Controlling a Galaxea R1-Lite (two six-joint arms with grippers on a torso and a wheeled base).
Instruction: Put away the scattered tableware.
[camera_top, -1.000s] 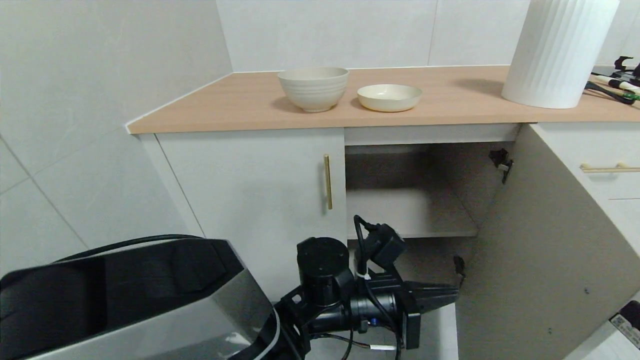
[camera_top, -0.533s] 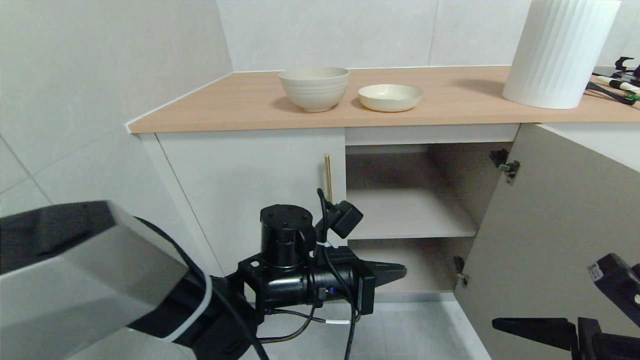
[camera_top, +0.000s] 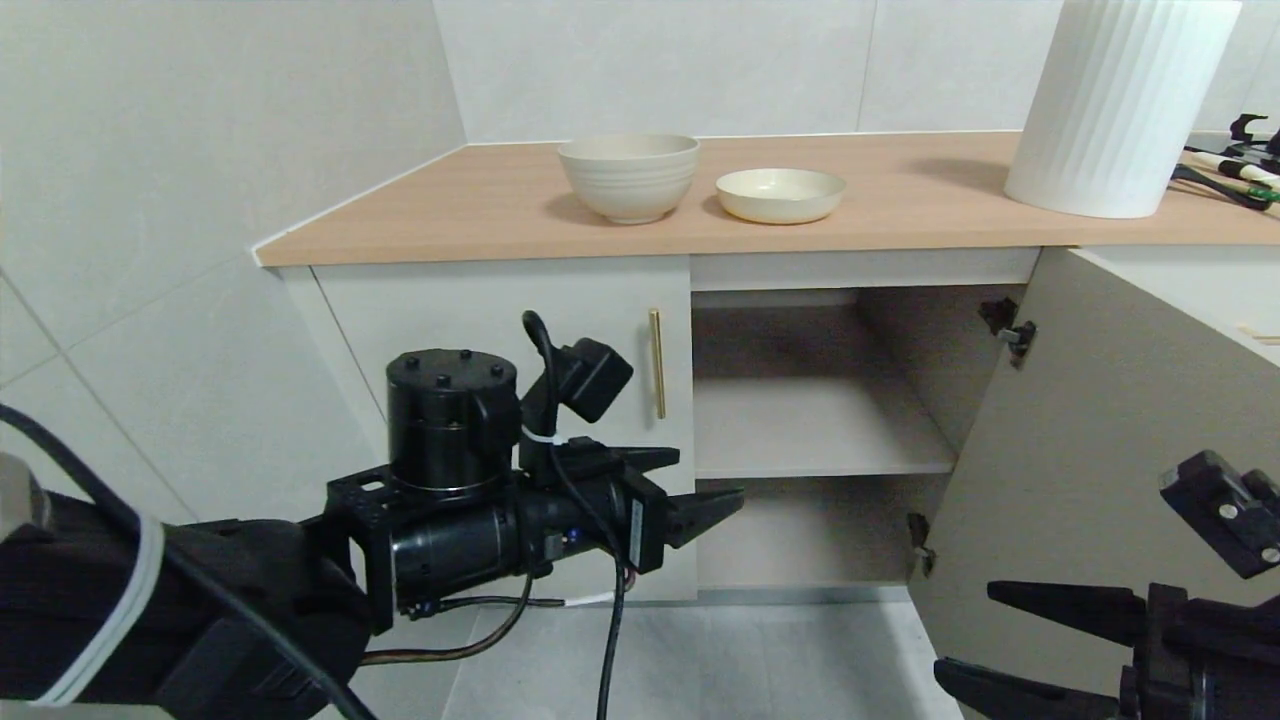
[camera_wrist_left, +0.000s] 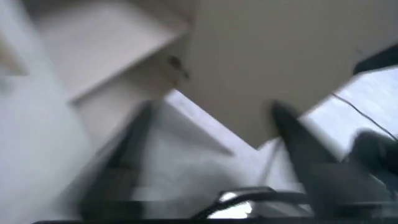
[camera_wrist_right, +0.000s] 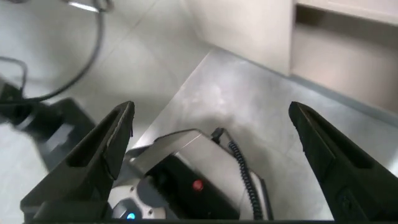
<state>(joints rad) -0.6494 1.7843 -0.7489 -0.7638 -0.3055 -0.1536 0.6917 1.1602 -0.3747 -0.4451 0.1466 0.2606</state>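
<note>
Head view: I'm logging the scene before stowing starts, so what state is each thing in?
Deep bowl, upright on the countertop.
Shallow bowl, upright, empty.
Left cabinet door, shut.
Right cabinet door, open.
Left gripper, open, holding nothing.
Right gripper, open, holding nothing.

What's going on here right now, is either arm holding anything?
Nothing is held. The left gripper and right gripper are both open, low in front of the cabinet, whose right door is swung open. The bowl and the dish sit side by side on the counter.
</note>
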